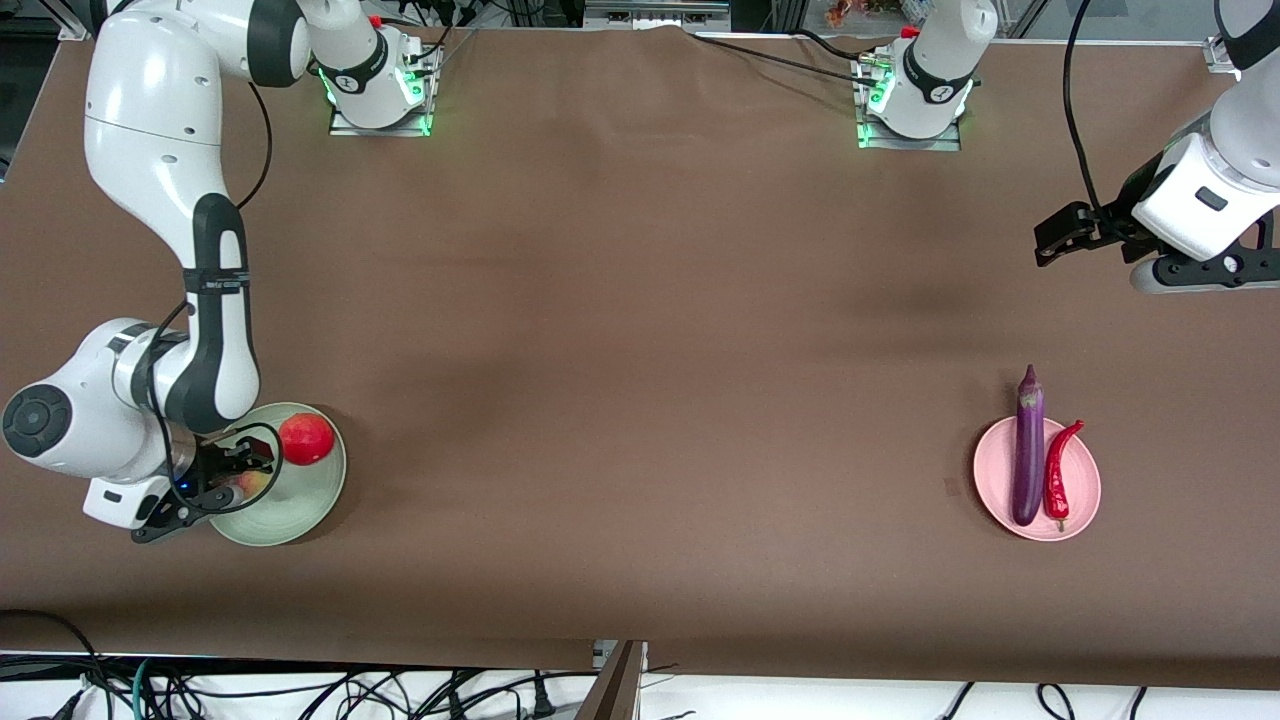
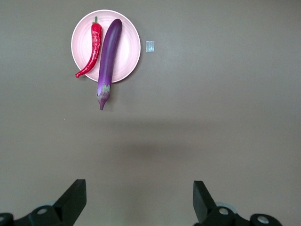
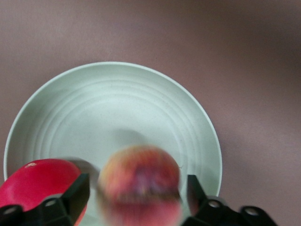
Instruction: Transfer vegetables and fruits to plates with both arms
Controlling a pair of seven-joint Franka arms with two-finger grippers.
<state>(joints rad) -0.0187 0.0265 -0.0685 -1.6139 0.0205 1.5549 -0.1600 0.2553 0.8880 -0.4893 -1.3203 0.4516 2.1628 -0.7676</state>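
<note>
The pale green plate [image 1: 300,505] lies at the right arm's end of the table with the red pomegranate [image 1: 305,438] on it. My right gripper [image 1: 232,478] is low over this plate, open, with the yellow-pink peach [image 1: 250,484] between its fingers. In the right wrist view the peach [image 3: 139,186] is blurred, with a small gap to each finger, beside the pomegranate [image 3: 37,183] on the plate [image 3: 117,108]. The pale pink plate [image 1: 1085,495] holds the purple eggplant [image 1: 1028,450] and red chili [image 1: 1060,470]. My left gripper [image 1: 1050,240] hangs open and empty, high over bare table.
A small pale square of tape [image 2: 150,46] lies on the brown table beside the pink plate [image 2: 127,33]. The eggplant [image 2: 108,59] overhangs that plate's rim next to the chili [image 2: 92,49]. The arm bases stand along the table's farthest edge.
</note>
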